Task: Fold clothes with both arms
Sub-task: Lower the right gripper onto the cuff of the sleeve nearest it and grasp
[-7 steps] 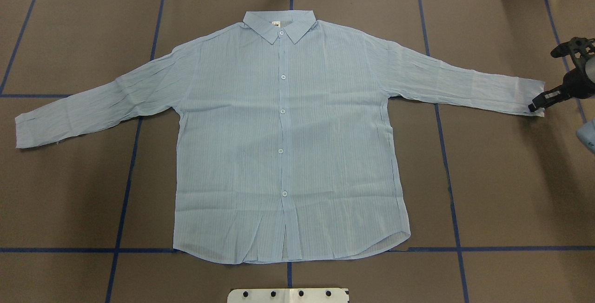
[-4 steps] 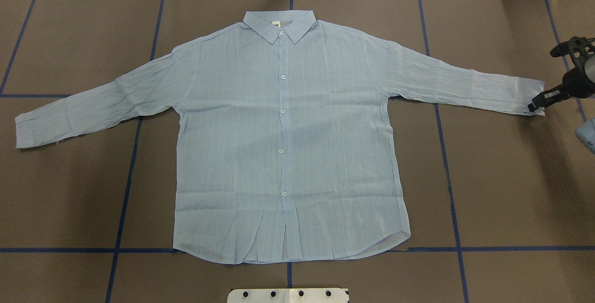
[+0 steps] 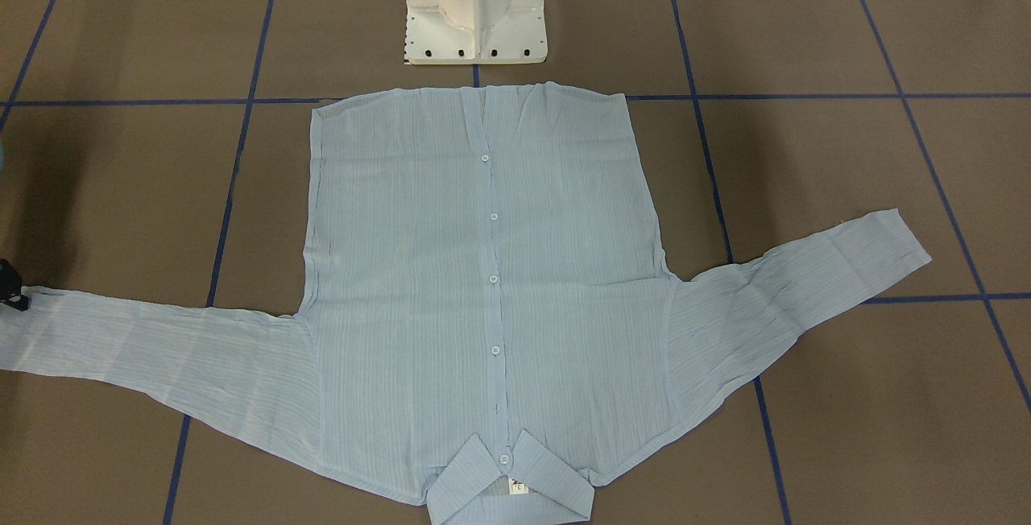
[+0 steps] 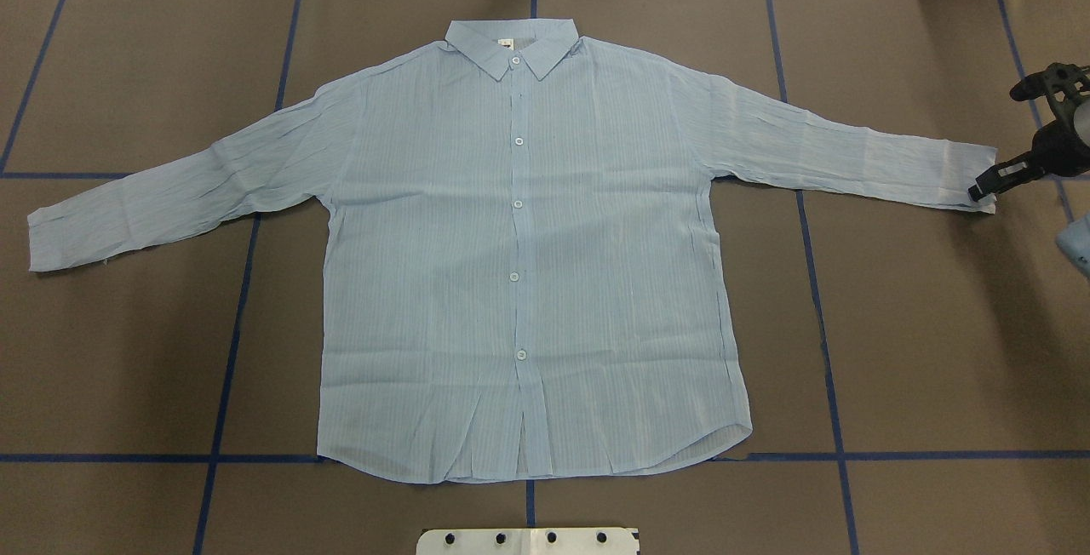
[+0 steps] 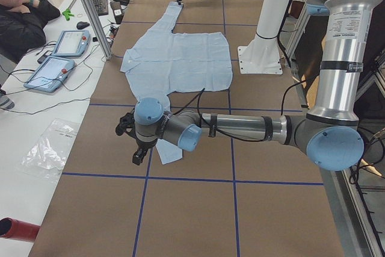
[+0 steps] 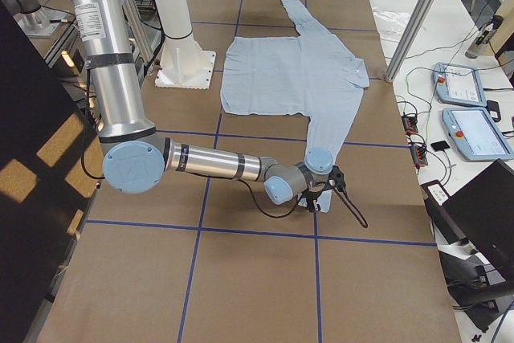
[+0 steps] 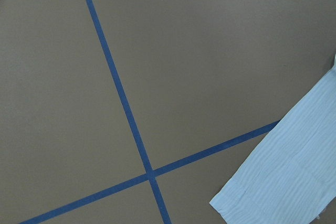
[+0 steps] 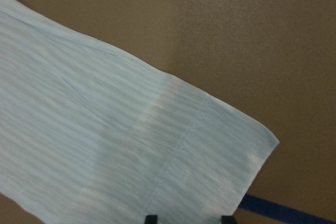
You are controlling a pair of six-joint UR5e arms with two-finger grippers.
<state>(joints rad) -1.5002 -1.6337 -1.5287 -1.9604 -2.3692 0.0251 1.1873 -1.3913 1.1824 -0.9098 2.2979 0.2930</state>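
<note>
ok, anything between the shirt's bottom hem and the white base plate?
Nothing loose. In the overhead view only a bare strip of brown table and a short run of blue tape separate the shirt from the base plate.

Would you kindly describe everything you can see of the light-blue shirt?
The shirt is thin, crinkled light-blue fabric with fine stripes, closed with pale buttons, its pointed collar away from the robot. It lies flat, front up, on the brown table, both sleeves spread. The right gripper stands open at one cuff.
</note>
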